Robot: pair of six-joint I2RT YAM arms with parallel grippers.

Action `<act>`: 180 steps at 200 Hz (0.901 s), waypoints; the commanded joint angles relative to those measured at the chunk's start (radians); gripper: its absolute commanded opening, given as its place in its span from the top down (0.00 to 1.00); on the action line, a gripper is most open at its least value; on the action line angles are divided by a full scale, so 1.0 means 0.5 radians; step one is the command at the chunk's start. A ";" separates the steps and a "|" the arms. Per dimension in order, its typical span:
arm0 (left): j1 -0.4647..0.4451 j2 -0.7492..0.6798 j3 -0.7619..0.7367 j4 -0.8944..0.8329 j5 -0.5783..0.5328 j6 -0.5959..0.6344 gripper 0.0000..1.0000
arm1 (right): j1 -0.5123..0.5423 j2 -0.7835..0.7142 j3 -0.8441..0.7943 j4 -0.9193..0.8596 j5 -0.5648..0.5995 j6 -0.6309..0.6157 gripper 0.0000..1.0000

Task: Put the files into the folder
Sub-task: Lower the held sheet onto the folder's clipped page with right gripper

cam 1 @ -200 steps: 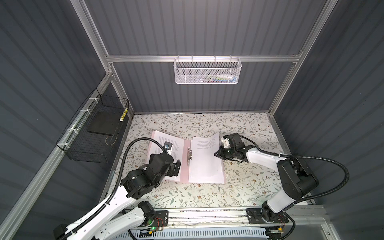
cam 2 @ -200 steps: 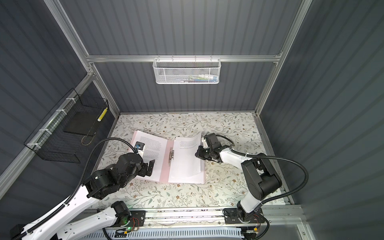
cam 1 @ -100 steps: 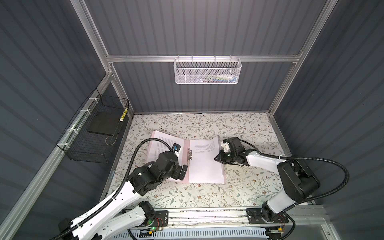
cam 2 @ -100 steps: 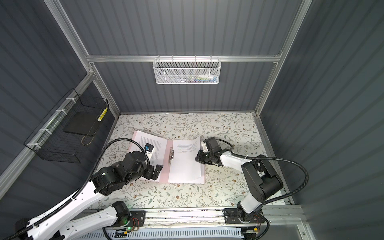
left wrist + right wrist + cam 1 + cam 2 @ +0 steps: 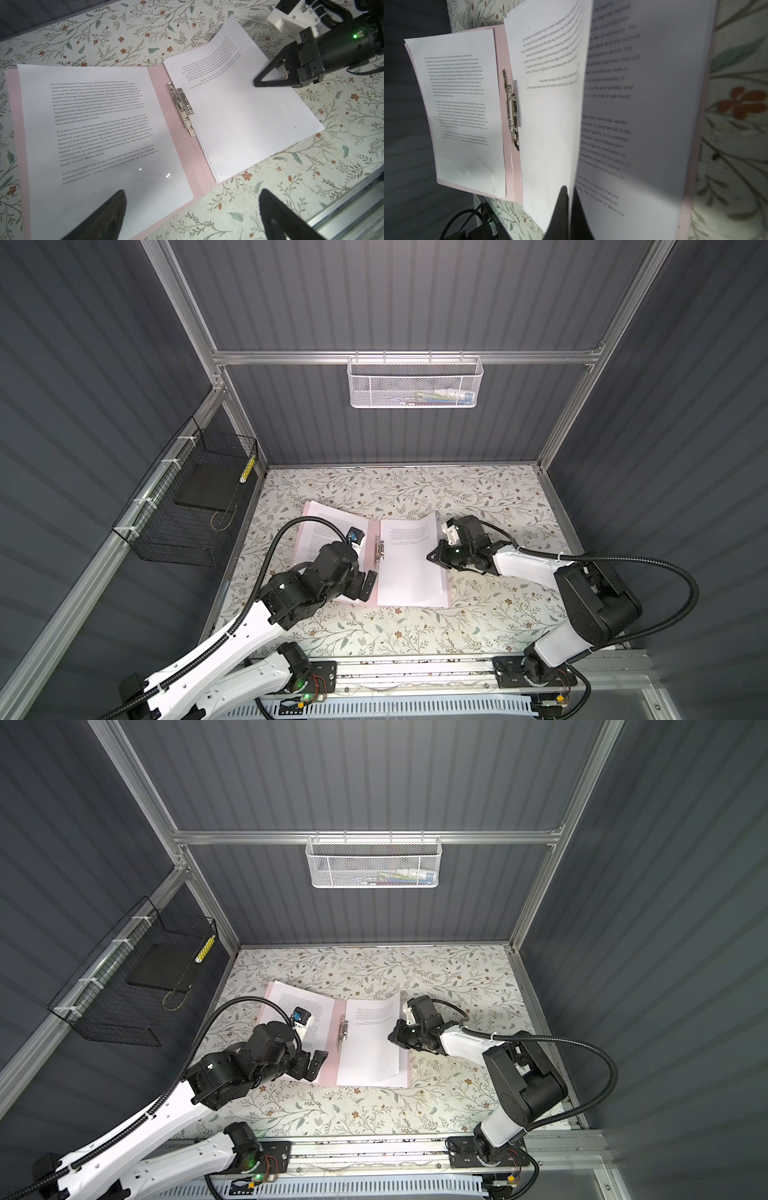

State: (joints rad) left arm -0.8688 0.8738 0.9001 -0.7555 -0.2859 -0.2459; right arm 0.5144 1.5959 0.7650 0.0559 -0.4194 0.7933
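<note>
- A pale pink rectangular folder [image 5: 372, 524] [image 5: 337, 1006] [image 5: 158, 87] [image 5: 500, 52] lies open and flat near the middle of the floral-patterned worktop [image 5: 478, 497].
- A shiny metal clip [image 5: 379, 549] [image 5: 341, 1031] [image 5: 184, 108] [image 5: 511, 112] runs along the folder's inner spine.
- The files [image 5: 409, 568] [image 5: 370, 1052], thin white paper sheets printed with small black text, lie in the folder. One sheet [image 5: 104, 135] covers the left half, and a small stack covers the right half.
- The right gripper [image 5: 433, 556] [image 5: 392, 1038] [image 5: 256, 83] [image 5: 570, 199] reaches in from the right, low over the right half.
- Its black fingers are pressed together on the right edge of the top sheet [image 5: 245, 124] [image 5: 550, 124].
- In the right wrist view that sheet passes between the two fingers and stands lifted off the printed sheets beneath it. Its inner edge lies beside the clip.
- In both top views the far right corner of the top sheet curls upward, just beside the right gripper's white mount.
- The left gripper [image 5: 365, 587] [image 5: 314, 1065] [image 5: 191, 218] stands at the near end of the spine. Its fingers are spread wide apart and hold nothing.
- In the left wrist view one finger lies over the near part of the left sheet and the other over bare worktop past the folder's near edge. The spine's near end lies between them.
</note>
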 commanded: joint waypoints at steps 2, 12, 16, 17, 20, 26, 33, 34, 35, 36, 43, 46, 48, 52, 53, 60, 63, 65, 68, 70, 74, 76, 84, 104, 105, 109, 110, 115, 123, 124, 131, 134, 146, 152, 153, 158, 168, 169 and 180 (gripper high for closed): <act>0.010 0.001 0.003 0.005 0.021 0.032 0.00 | 0.020 0.029 0.009 0.023 -0.011 0.030 1.00; 0.010 0.001 0.002 0.008 0.021 0.032 0.00 | 0.022 0.033 0.010 0.023 -0.012 0.036 1.00; 0.012 0.000 0.001 0.008 0.021 0.032 0.00 | 0.023 0.032 0.007 0.023 -0.013 0.039 1.00; 0.013 -0.001 0.002 0.008 0.022 0.032 0.00 | 0.023 0.034 0.007 0.023 -0.013 0.039 1.00; 0.012 0.000 -0.002 0.008 0.022 0.031 0.00 | 0.021 0.034 0.007 0.026 -0.013 0.042 1.00; 0.011 -0.002 0.000 0.008 0.023 0.032 0.00 | 0.025 0.036 0.004 0.030 -0.013 0.048 1.00; 0.010 -0.001 0.000 0.008 0.025 0.032 0.00 | 0.026 0.036 0.001 0.034 -0.013 0.049 1.00; 0.010 0.000 -0.001 0.008 0.024 0.032 0.00 | 0.025 0.037 0.001 0.035 -0.013 0.049 1.00; 0.010 0.001 0.000 0.008 0.023 0.033 0.00 | 0.027 0.038 0.001 0.034 -0.014 0.049 1.00; 0.012 0.001 0.000 0.008 0.025 0.032 0.00 | 0.027 0.038 0.001 0.035 -0.014 0.050 1.00; 0.013 0.001 0.004 0.008 0.024 0.034 0.00 | 0.027 0.043 0.004 0.033 -0.016 0.046 1.00; 0.011 0.003 0.002 0.010 0.027 0.035 0.00 | 0.028 0.046 0.009 0.033 -0.019 0.044 1.00; 0.012 0.004 0.003 0.008 0.028 0.035 0.00 | 0.028 0.048 0.007 0.033 -0.019 0.045 1.00; 0.011 0.004 0.002 0.008 0.029 0.035 0.00 | 0.028 0.049 0.009 0.031 -0.017 0.045 1.00; 0.011 0.004 0.003 0.008 0.027 0.035 0.00 | 0.029 0.050 0.009 0.032 -0.019 0.045 1.00; 0.010 0.006 0.003 0.008 0.029 0.035 0.00 | 0.027 0.053 0.010 0.032 -0.020 0.046 1.00; 0.012 0.007 0.004 0.008 0.028 0.035 0.00 | 0.028 0.054 0.010 0.032 -0.020 0.046 1.00; 0.011 0.009 0.004 0.008 0.029 0.035 0.00 | 0.028 0.054 0.010 0.033 -0.020 0.046 1.00; 0.011 0.009 0.004 0.008 0.030 0.035 0.00 | 0.029 0.053 0.010 0.033 -0.022 0.046 1.00; 0.010 0.008 0.004 0.008 0.029 0.035 0.00 | 0.031 0.052 0.010 0.033 -0.021 0.045 1.00; 0.012 0.007 0.004 0.006 0.031 0.035 0.00 | 0.031 0.051 0.010 0.034 -0.020 0.045 1.00; 0.012 0.007 0.004 0.006 0.032 0.034 0.00 | 0.030 0.053 0.010 0.033 -0.020 0.048 1.00; 0.010 0.010 0.000 0.008 0.031 0.035 0.00 | 0.030 0.054 0.012 0.033 -0.020 0.049 1.00; 0.010 0.012 0.004 0.008 0.032 0.038 0.00 | 0.036 0.050 0.007 0.038 -0.017 0.055 1.00; 0.010 0.011 0.004 0.008 0.030 0.038 0.00 | 0.037 0.049 0.007 0.037 -0.019 0.055 1.00; 0.010 0.013 0.004 0.008 0.031 0.038 0.00 | 0.039 0.048 0.006 0.037 -0.017 0.055 1.00; 0.010 0.013 0.004 0.008 0.032 0.038 0.00 | 0.040 0.048 0.007 0.036 -0.017 0.055 1.00; 0.011 0.017 0.004 0.007 0.035 0.038 0.00 | 0.040 0.050 0.007 0.037 -0.015 0.055 1.00; 0.010 0.021 0.004 0.005 0.035 0.038 0.00 | 0.042 0.051 0.007 0.036 -0.014 0.055 1.00; 0.010 0.022 0.004 0.005 0.037 0.038 0.00 | 0.042 0.051 0.007 0.037 -0.016 0.055 1.00; 0.011 0.024 0.004 0.005 0.036 0.038 0.00 | 0.041 0.053 0.009 0.037 -0.017 0.055 1.00; 0.012 0.023 0.004 0.005 0.036 0.039 0.00 | 0.040 0.057 0.011 0.038 -0.018 0.055 1.00; 0.012 0.023 0.004 0.005 0.035 0.039 0.00 | 0.040 0.059 0.009 0.043 -0.018 0.060 1.00; 0.012 0.023 0.004 0.005 0.035 0.040 0.00 | 0.042 0.059 0.004 0.045 -0.019 0.061 1.00; 0.013 0.023 0.004 0.005 0.037 0.040 0.00 | 0.043 0.060 0.006 0.046 -0.018 0.061 1.00; 0.012 0.021 0.003 0.005 0.038 0.041 0.00 | 0.041 0.060 0.005 0.043 -0.019 0.061 1.00; 0.012 0.023 0.004 0.005 0.036 0.041 0.00 | 0.044 0.059 0.004 0.043 -0.019 0.061 1.00; 0.011 0.023 0.004 0.005 0.035 0.039 0.00 | 0.043 0.058 0.004 0.042 -0.018 0.061 1.00; 0.011 0.025 0.004 0.005 0.035 0.041 0.00 | 0.042 0.057 0.002 0.048 -0.024 0.067 1.00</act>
State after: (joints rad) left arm -0.8688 0.8860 0.9001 -0.7555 -0.2825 -0.2424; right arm 0.5312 1.6096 0.7650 0.0677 -0.4202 0.8127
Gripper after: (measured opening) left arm 0.997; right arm 0.044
